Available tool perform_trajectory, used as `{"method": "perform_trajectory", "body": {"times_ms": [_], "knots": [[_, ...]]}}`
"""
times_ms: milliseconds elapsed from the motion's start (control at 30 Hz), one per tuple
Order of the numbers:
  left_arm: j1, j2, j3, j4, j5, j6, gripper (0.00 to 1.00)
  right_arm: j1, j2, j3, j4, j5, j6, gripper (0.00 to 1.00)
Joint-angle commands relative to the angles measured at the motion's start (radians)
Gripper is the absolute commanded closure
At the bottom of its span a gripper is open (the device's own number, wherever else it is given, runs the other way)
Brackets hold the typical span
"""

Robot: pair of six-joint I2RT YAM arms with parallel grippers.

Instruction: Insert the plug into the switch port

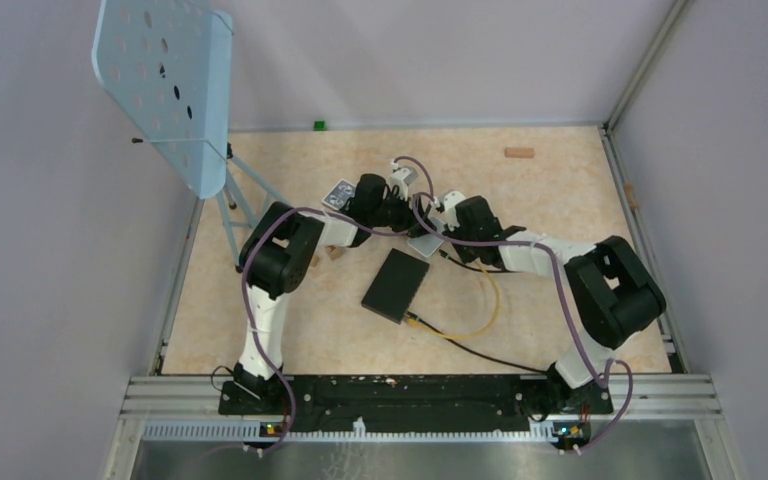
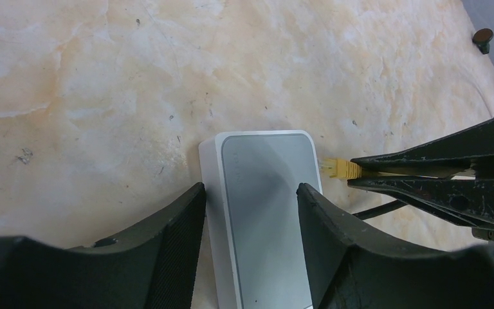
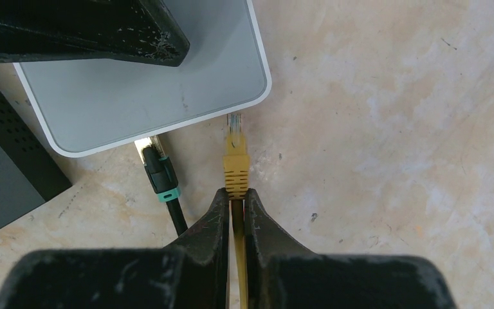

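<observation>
The yellow plug (image 3: 235, 158) sits in my right gripper (image 3: 235, 193), which is shut on the cable just behind the plug's boot. The plug's clear tip stops a short gap from the near edge of a pale grey rounded switch box (image 3: 148, 90), close to its right corner. The port opening itself is hidden on that edge. A black plug with a teal band (image 3: 157, 170) is in the same edge to the left. My left gripper (image 2: 247, 188) is open at the grey box (image 2: 264, 193), its right jaw over the top face. There the yellow plug (image 2: 341, 168) points at the box's right edge.
A flat black box (image 1: 396, 284) lies just in front of the grey box, with the yellow cable's other end (image 1: 415, 320) in its near edge. A patterned card (image 1: 340, 193) lies behind the left wrist. A blue perforated stand (image 1: 165, 85) rises at the left, and a wooden block (image 1: 519, 153) lies at the back.
</observation>
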Motion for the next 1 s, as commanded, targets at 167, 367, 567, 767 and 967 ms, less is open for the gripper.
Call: {"method": "perform_trajectory", "body": {"times_ms": [167,367,567,767,967], "knots": [[-0.012,0.039,0.012,-0.065,0.022,0.023,0.39,-0.007,-0.043,0.031,0.048,-0.013,0.012,1.0],[-0.014,0.044,0.014,-0.074,0.046,0.046,0.39,-0.003,-0.027,0.03,0.06,-0.039,-0.001,1.0],[-0.015,0.049,0.014,-0.08,0.069,0.057,0.39,0.027,-0.034,0.017,0.119,-0.042,-0.031,1.0],[-0.015,0.048,0.015,-0.103,0.085,0.085,0.39,0.054,-0.043,-0.001,0.158,-0.027,-0.066,1.0],[-0.015,0.042,0.009,-0.145,0.107,0.109,0.41,0.088,-0.073,-0.065,0.265,0.003,-0.062,1.0]]}}
